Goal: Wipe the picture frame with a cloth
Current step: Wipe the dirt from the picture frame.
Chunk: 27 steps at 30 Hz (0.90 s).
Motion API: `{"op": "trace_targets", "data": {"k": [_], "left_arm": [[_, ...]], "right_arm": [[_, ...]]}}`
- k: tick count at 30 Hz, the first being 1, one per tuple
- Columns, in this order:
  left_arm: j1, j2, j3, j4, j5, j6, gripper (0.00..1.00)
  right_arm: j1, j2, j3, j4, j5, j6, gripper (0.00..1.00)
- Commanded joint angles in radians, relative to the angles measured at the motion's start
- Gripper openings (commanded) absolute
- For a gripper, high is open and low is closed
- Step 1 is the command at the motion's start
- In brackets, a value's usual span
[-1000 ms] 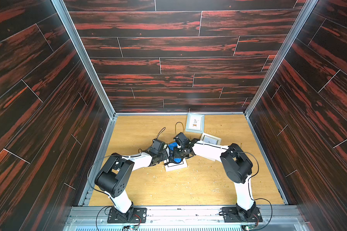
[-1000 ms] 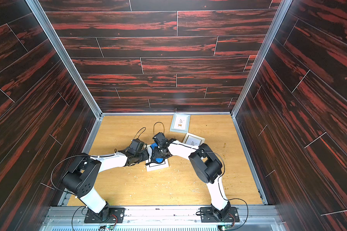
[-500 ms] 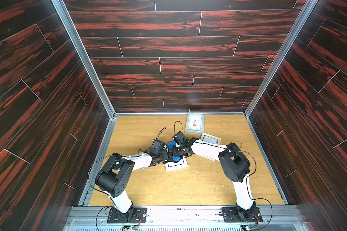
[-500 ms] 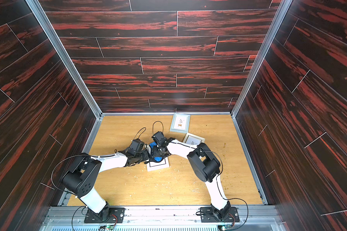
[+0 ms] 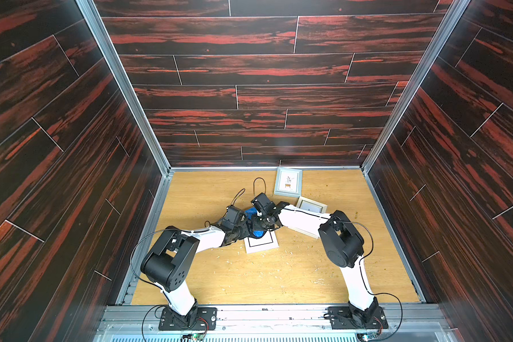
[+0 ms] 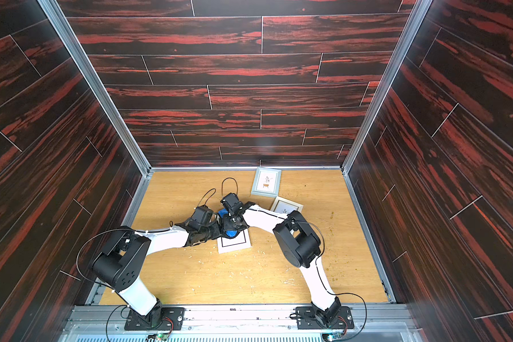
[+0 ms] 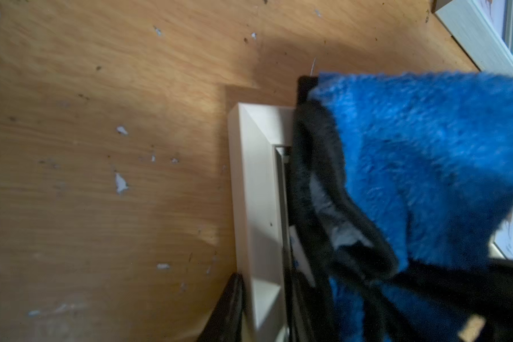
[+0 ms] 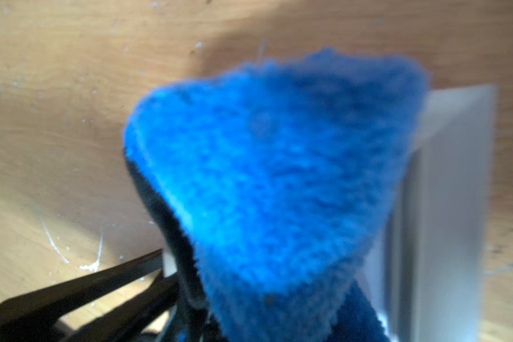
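The right claw [image 5: 260,223] is pressed tight on the blue cloth [image 8: 279,177], which hangs bunched over the far end of the white picture frame [image 7: 251,177]. The left claw [image 5: 243,231] has one finger [image 7: 231,308] right by the frame's side. The other finger hides behind the cloth, so I cannot tell if it pinches. The frame lies flat on the wooden table [image 5: 249,281]. A grey frame [image 5: 288,182] and a pale wood frame [image 5: 311,205] lie farther back.

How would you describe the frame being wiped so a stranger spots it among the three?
On the wooden table, look to the middle, where a blue cloth covers part of a white frame. Unlike the grey frame and the cream frame farther back, it has a thin black line inside its border.
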Motion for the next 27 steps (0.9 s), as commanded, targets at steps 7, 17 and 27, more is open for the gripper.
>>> {"op": "trace_targets", "data": {"k": [7,17,27], "left_arm": [[0.002,0.031,-0.043,-0.093,0.018,0.006,0.27],[0.004,0.016,-0.056,-0.079,0.014,-0.001,0.27],[0.004,0.017,-0.049,-0.085,0.017,-0.001,0.27]], "right_arm": [[-0.012,0.033,0.017,-0.041,-0.034,0.003,0.0],[-0.052,0.069,0.086,-0.162,0.111,-0.01,0.0],[0.002,0.074,0.096,-0.083,-0.038,0.003,0.0]]}}
